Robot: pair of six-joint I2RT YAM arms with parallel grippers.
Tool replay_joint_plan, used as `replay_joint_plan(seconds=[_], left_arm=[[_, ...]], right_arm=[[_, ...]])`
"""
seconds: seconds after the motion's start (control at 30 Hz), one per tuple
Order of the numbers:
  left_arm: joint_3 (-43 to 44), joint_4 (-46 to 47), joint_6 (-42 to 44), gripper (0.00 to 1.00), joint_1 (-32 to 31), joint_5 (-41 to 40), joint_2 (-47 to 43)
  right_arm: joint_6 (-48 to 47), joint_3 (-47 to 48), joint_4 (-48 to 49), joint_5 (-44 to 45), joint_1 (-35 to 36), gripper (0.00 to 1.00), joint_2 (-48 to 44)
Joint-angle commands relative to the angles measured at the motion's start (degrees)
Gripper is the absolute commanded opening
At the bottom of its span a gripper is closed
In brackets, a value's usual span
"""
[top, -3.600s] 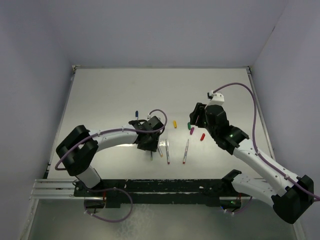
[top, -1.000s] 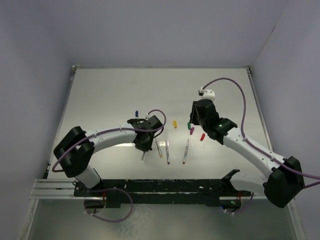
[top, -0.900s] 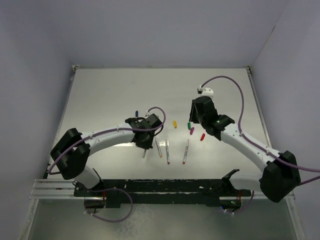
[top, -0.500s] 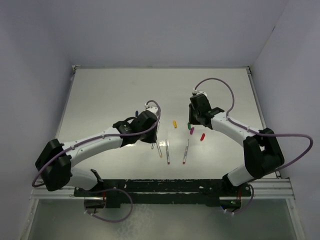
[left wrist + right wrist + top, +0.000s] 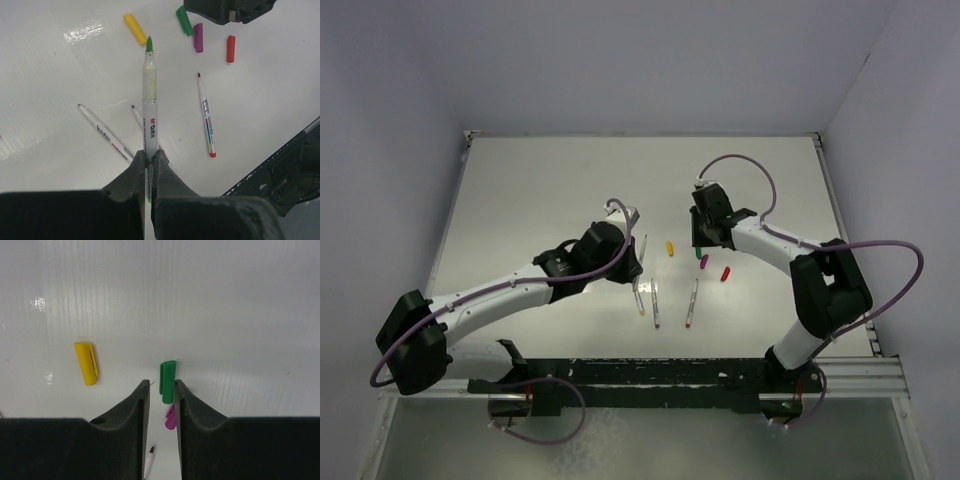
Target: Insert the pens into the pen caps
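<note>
Pinching a thin, grey-white, green-tipped marker pen [image 5: 149, 102], the left fingers [image 5: 134, 176] clamp tight; the right fingers [image 5: 136, 407] stand parted astride a short green plastic cap [image 5: 167, 380].

Caps [image 5: 669, 247] in a row on the table [image 5: 540, 190], three pens [image 5: 655, 303] side by side — before them

A white table [image 5: 540, 190] with a faintly ribbed, glossy top fills the middle, a glare patch [image 5: 82, 31] shining on it. Plain pale lavender walls close it in on the far side [image 5: 640, 70], left [image 5: 380, 200] and right [image 5: 910, 150]. An aluminium rail [image 5: 420, 378] runs along the near edge.
</note>
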Motion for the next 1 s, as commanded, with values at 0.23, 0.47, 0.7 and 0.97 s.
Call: replay_joint_plan(seconds=[0.23,0.47,0.7,0.97], left_arm=[[-2.1,7.2,-0.9,0.00,1.3,4.5,-0.1],[-2.6,7.5,-1.4,0.00,2.2,5.6,0.0],[-3.3,7.2,-2.0,0.00,2.5,6.0,-0.4],[-4.3,7.0,-2.3,0.00,2.6,5.9,-1.4]], right_arm=[[-0.5,2.5,1.3,0.3,-0.2,0.27,3.4],[-0.1,2.4,1.3,0.4,-0.2,0.27,4.4],[0.5,1.2,2.7,0.0,-0.2,0.26,4.9],[1.2,0.0,3.7,-0.8,-0.2,0.26,5.5]])
